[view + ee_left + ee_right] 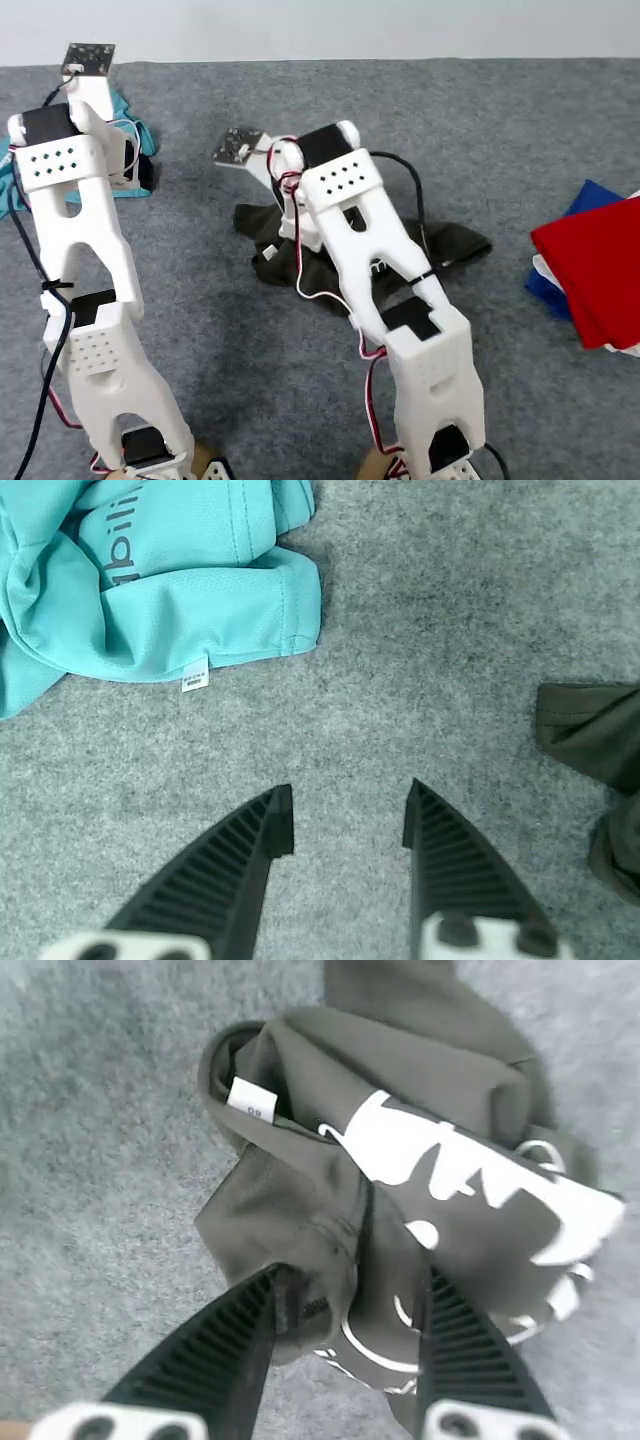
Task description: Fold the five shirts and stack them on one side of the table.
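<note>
A crumpled dark olive shirt [455,245] with a white print lies mid-table, largely hidden under the right arm. In the right wrist view the right gripper [350,1295] hovers open just over this olive shirt [420,1160], its fingers straddling a fold. A turquoise shirt [135,125] lies bunched at the far left, behind the left arm. The left gripper [345,815] is open over bare grey cloth, with the turquoise shirt [170,590] ahead of it and an edge of the olive shirt [590,745] off to one side. Folded red [595,265], blue [590,200] and white shirts are stacked at the right edge.
The table has a grey felt-like cover [230,330]. Both white arms stretch from the near edge toward the middle, cables trailing along them. A pale wall bounds the far edge. Open grey surface lies between the two arms and between the olive shirt and the stack.
</note>
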You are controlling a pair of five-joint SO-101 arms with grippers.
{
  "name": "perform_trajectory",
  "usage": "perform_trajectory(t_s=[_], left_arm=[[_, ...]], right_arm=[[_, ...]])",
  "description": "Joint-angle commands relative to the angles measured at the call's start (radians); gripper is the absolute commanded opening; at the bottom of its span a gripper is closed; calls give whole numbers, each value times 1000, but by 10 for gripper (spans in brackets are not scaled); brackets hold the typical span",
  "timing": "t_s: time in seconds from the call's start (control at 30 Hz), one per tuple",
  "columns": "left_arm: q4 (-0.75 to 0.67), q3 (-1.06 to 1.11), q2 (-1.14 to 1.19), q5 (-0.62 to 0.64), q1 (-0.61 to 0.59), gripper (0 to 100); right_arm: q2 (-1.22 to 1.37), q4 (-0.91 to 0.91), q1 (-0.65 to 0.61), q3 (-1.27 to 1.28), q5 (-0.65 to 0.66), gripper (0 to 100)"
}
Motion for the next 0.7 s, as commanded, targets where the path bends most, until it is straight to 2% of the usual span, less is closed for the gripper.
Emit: perform_trajectory(t_s=[0.0,0.67], left_arm=[[-12,-4,-8,6,5,187],[-12,-4,-8,5,3,187]], right_arm=[[-101,39,-10,-41,-43,198],[-42,30,-54,28,-157,198]])
